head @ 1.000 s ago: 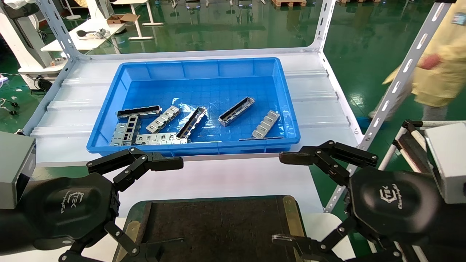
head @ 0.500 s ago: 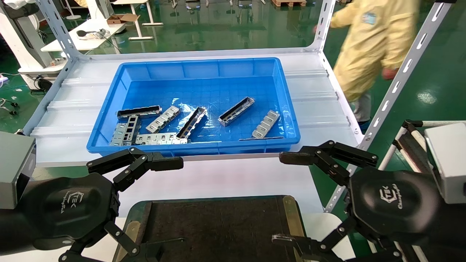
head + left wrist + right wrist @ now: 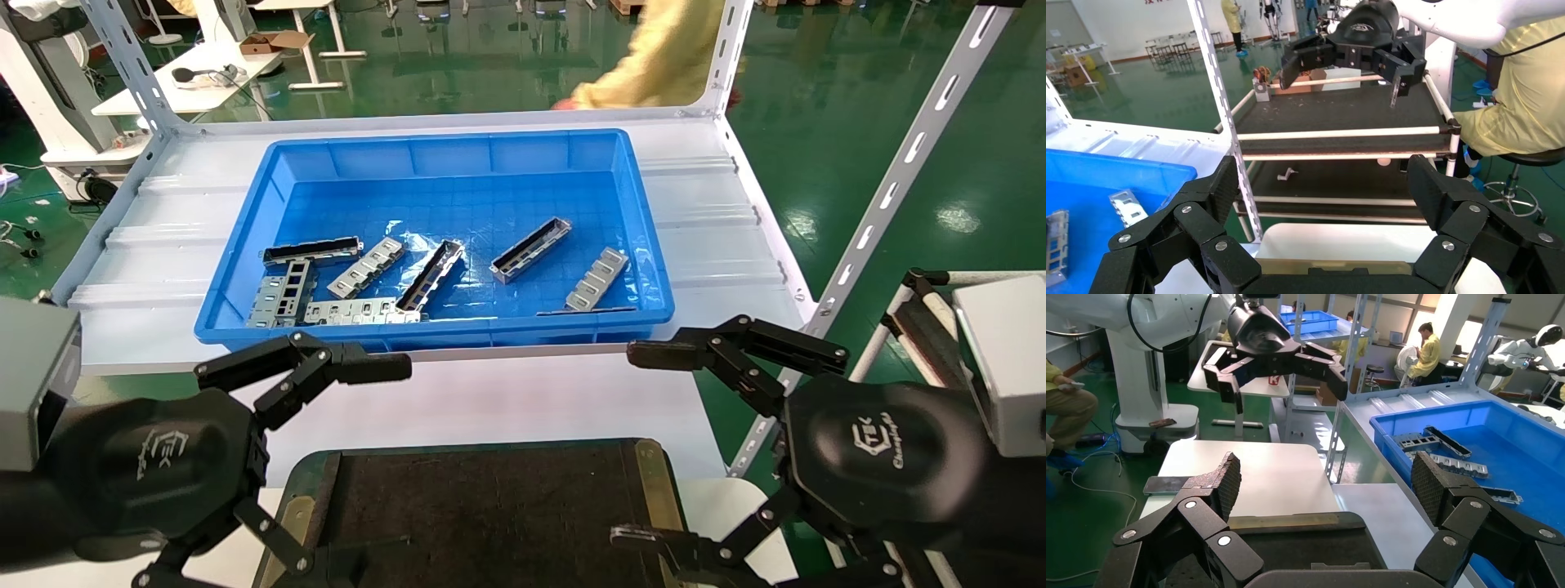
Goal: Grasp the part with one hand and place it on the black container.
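Both grippers, left gripper (image 3: 359, 465) and right gripper (image 3: 645, 445), are matte black linkages with silver screws, domed housings with white embossed logos, and grey box wrists at the frame's lower corners.

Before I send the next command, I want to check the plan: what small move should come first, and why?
Probably reach the left claw forward over the blue bin toward the channel part. Both claws hang open near the black container, whose floor is bare, and that part lies apart from the others. The right claw can stay.

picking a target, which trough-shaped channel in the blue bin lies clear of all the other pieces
The part right of centre in the blue bin: it lies alone on bare floor, while the other channels touch flat plates.
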You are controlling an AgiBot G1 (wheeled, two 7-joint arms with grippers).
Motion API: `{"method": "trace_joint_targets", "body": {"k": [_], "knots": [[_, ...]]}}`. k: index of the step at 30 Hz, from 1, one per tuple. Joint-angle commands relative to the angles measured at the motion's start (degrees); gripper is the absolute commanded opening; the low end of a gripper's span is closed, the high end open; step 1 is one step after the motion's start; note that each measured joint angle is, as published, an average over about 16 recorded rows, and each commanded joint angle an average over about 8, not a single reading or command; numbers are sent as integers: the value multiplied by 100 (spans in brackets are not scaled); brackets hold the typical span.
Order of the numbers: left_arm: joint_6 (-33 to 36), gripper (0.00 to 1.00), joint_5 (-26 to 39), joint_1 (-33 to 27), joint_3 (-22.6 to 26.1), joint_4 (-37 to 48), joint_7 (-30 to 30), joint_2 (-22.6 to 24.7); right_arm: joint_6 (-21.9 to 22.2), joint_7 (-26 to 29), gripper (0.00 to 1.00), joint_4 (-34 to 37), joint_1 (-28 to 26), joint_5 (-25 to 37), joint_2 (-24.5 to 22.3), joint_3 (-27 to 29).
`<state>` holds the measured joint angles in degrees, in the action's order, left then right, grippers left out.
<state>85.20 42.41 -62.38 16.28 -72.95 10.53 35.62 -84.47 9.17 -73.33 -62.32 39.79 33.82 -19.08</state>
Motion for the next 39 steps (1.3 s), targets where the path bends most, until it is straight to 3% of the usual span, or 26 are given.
{"method": "trace_joint_targets", "body": {"k": [1, 21, 39], "knots": [[3, 100, 1, -15, 2, 17, 1, 5, 0, 0, 100, 1, -1, 0, 0, -1], [-1117, 100, 1261, -963, 512, 358, 160, 964, 0, -2, 100, 2, -2, -2, -1, -4], [-2486, 100, 2790, -2013, 1205, 2519, -199, 2550, 1, -3, 100, 2, -3, -4, -2, -6]]}}
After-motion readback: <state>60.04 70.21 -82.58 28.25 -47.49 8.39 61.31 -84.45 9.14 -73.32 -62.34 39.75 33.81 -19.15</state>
